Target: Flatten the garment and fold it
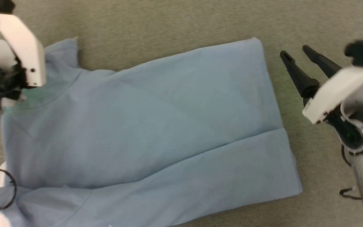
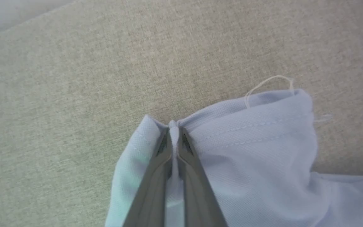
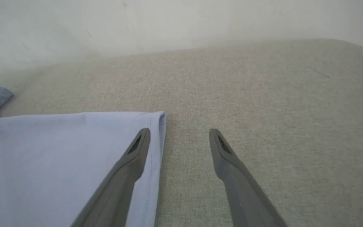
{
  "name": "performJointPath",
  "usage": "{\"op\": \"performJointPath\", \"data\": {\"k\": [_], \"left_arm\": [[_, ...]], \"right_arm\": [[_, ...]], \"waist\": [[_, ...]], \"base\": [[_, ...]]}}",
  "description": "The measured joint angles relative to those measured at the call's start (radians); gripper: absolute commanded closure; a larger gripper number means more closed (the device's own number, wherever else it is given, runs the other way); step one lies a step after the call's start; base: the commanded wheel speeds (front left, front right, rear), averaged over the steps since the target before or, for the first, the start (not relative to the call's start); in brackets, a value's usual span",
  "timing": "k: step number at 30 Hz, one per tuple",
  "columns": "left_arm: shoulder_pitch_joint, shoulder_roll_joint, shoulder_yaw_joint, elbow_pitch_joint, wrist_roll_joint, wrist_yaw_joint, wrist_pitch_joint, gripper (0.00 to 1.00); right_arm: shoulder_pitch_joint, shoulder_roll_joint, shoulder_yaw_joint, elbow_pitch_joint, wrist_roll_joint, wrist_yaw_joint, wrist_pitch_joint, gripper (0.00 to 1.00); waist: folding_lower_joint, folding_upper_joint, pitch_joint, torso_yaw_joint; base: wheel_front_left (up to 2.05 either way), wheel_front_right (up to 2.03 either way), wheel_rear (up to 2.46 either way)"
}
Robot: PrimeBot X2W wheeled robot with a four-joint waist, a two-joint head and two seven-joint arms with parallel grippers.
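Note:
The garment (image 1: pixel 150 132), a light blue T-shirt, lies spread across the beige cloth surface, its hem toward the right and a long fold line running along its lower part. My left gripper (image 2: pixel 174 126) is shut on a pinch of the shirt's sleeve edge (image 2: pixel 250 126), which bunches around the fingers. A loose white thread (image 2: pixel 266 82) curls off that edge. My right gripper (image 1: pixel 293 50) hangs open just right of the hem, nothing between its fingers. In the right wrist view the right gripper (image 3: pixel 179 132) has its left finger over the hem corner (image 3: pixel 159 118).
The beige fabric surface (image 1: pixel 169 22) extends beyond the shirt on the far and right sides. A pale wall (image 3: pixel 137 22) rises behind it. A black cable (image 1: pixel 5 189) loops at the lower left by my left arm.

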State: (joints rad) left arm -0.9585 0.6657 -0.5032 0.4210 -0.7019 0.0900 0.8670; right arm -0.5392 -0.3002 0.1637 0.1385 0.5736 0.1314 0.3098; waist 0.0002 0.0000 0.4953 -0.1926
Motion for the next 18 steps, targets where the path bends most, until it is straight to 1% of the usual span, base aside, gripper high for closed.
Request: {"op": "performJointPath", "data": {"k": [3, 6, 11, 14, 15, 16, 17, 18], "left_arm": [[-0.001, -0.032, -0.005, -0.015, 0.005, -0.011, -0.047, 1.00], [-0.005, -0.061, -0.011, -0.026, 0.004, -0.030, -0.077, 1.00], [-0.016, -0.077, -0.017, -0.032, 0.004, -0.053, -0.104, 1.00], [-0.016, -0.081, -0.019, -0.033, 0.004, -0.056, -0.116, 1.00], [-0.016, -0.083, -0.020, -0.032, 0.003, -0.062, -0.121, 1.00], [-0.016, -0.086, -0.022, -0.032, 0.002, -0.065, -0.127, 1.00], [-0.016, -0.090, -0.022, -0.032, -0.001, -0.070, -0.134, 1.00], [-0.016, -0.093, -0.022, -0.032, -0.001, -0.072, -0.143, 1.00]], "right_arm": [[-0.093, -0.036, 0.067, 0.113, 0.051, 0.000, 0.082, 0.00], [-0.181, -0.060, 0.136, 0.203, 0.091, 0.000, 0.134, 0.00], [-0.289, -0.077, 0.233, 0.325, 0.135, 0.000, 0.195, 0.00], [-0.348, -0.081, 0.267, 0.405, 0.172, 0.001, 0.254, 0.00], [-0.368, -0.084, 0.281, 0.430, 0.181, 0.001, 0.291, 0.13], [-0.390, -0.088, 0.296, 0.447, 0.187, 0.002, 0.323, 0.52], [-0.406, -0.091, 0.303, 0.462, 0.197, 0.002, 0.352, 0.71], [-0.421, -0.094, 0.312, 0.475, 0.207, 0.001, 0.378, 1.00]], "waist": [[0.0000, 0.0000, -0.003, 0.035], [0.0001, 0.0000, -0.002, 0.070], [0.0000, 0.0000, 0.010, 0.119], [-0.0002, 0.0000, 0.021, 0.135], [-0.0002, 0.0000, 0.024, 0.139], [-0.0002, 0.0000, 0.025, 0.143], [-0.0003, 0.0000, 0.026, 0.146], [-0.0003, 0.0000, 0.026, 0.149]], "base": [[0.00, 0.00, 0.00], [0.00, 0.00, 0.00], [0.00, 0.00, 0.00], [0.00, 0.00, 0.00], [0.00, 0.00, 0.00], [0.00, 0.00, 0.00], [0.00, 0.00, 0.00], [0.00, 0.00, 0.00]]}}
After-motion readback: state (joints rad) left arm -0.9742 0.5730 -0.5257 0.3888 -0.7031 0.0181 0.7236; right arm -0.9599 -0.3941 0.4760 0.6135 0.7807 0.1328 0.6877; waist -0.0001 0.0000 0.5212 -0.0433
